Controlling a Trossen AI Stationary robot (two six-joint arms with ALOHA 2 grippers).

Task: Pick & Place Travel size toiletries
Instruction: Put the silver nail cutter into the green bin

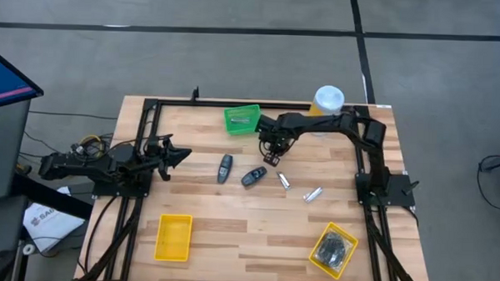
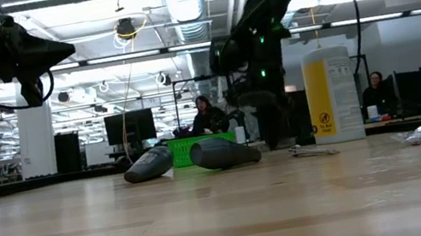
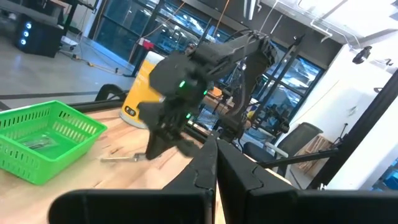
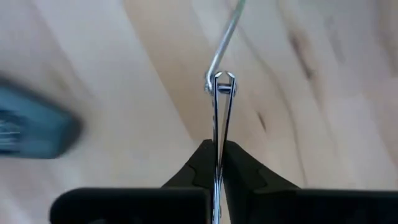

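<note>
My right gripper (image 1: 274, 155) hangs past the middle of the table, just near of the green tray (image 1: 241, 119), shut on a slim silvery metal piece (image 4: 219, 112). Two dark oval pieces (image 1: 224, 167) (image 1: 253, 176) lie flat on the wood to its near left. Two more silvery pieces (image 1: 284, 181) (image 1: 312, 194) lie to its near right. Another silvery piece (image 3: 34, 143) lies inside the green tray. Black bundles (image 1: 336, 248) sit in the near-right yellow tray (image 1: 319, 256). My left gripper (image 3: 215, 144) waits shut above the table's left side. My right gripper pinches the silvery metal piece between its two fingers (image 4: 200, 158), which lie along it. The piece's front end (image 4: 221, 79) sticks out beyond the fingertips, and a thin lever (image 4: 229, 34) angles away from it. Whether any part rests on the table, I cannot tell.
A tall white-and-yellow canister (image 1: 328, 100) stands at the far edge, right of the green tray. An empty-looking yellow tray (image 1: 173, 236) sits near left. A black frame borders the table. People sit in the room beyond the far edge.
</note>
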